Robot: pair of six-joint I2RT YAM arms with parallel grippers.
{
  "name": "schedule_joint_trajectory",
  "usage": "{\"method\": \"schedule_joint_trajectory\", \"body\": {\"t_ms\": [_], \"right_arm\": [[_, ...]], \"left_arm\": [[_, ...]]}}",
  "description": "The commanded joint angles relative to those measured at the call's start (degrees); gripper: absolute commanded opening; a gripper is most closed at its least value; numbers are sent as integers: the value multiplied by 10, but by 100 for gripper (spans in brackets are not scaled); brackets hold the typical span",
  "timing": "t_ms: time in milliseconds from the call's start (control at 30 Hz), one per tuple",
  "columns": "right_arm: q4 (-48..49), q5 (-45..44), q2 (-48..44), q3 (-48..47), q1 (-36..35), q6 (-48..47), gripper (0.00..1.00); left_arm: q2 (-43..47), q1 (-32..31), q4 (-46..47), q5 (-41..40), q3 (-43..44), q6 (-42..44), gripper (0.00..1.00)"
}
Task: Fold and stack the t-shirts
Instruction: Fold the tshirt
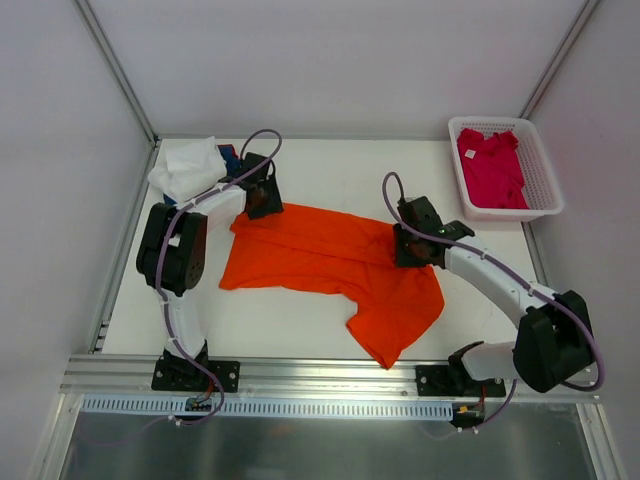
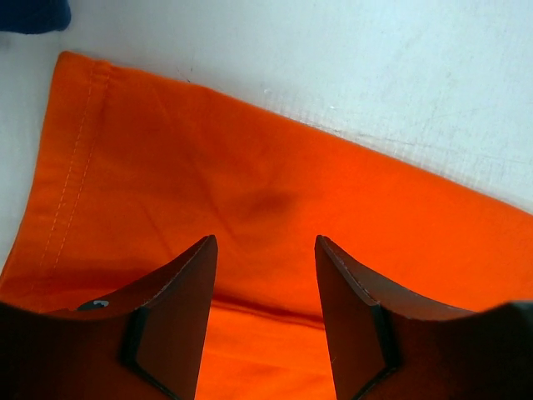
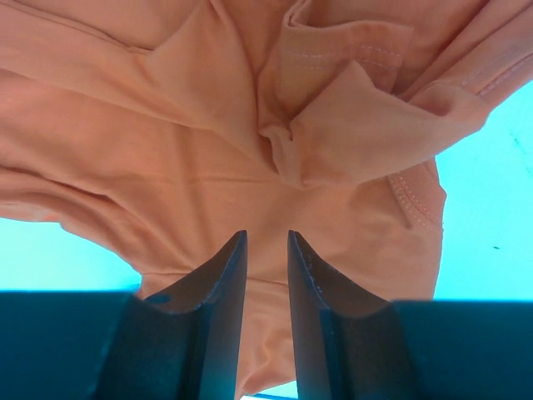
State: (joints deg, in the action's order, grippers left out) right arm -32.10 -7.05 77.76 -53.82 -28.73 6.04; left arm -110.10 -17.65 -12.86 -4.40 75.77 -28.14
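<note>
A bright orange t-shirt (image 1: pixel 320 260) lies spread and rumpled across the middle of the table. My left gripper (image 1: pixel 262 200) stands over its far left edge. In the left wrist view this gripper (image 2: pixel 266 242) is open, with flat orange cloth (image 2: pixel 250 167) showing between the fingers. My right gripper (image 1: pixel 408 245) sits over the shirt's right side. Seen from the right wrist, its jaws (image 3: pixel 266 235) stand a narrow gap apart above bunched cloth (image 3: pixel 166 150), with nothing pinched. A white t-shirt (image 1: pixel 188 165) and a navy one (image 1: pixel 230 157) lie at the far left.
A white mesh basket (image 1: pixel 545 205) at the far right corner holds a crimson-pink t-shirt (image 1: pixel 490 165). White walls and metal frame posts enclose the table. A navy corner (image 2: pixel 33 12) shows beside the orange hem, and bare table (image 2: pixel 333 58) lies beyond it.
</note>
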Motion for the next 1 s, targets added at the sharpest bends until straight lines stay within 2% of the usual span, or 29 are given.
{"method": "schedule_joint_trajectory", "body": {"t_ms": [0, 233, 467, 767, 967], "right_arm": [[-1, 8, -46, -18, -7, 13, 29], [-15, 13, -110, -27, -10, 14, 29], [-23, 0, -176, -38, -10, 9, 29], [-34, -5, -197, -54, -10, 6, 30], [-35, -3, -201, -59, -10, 5, 30]], "left_arm": [[-20, -2, -11, 15, 26, -17, 51], [-51, -2, -17, 22, 48, -22, 51], [-45, 12, -18, -2, 52, -21, 51], [-35, 59, -18, 4, 30, -23, 51], [-43, 63, -38, -37, 40, 5, 51]]}}
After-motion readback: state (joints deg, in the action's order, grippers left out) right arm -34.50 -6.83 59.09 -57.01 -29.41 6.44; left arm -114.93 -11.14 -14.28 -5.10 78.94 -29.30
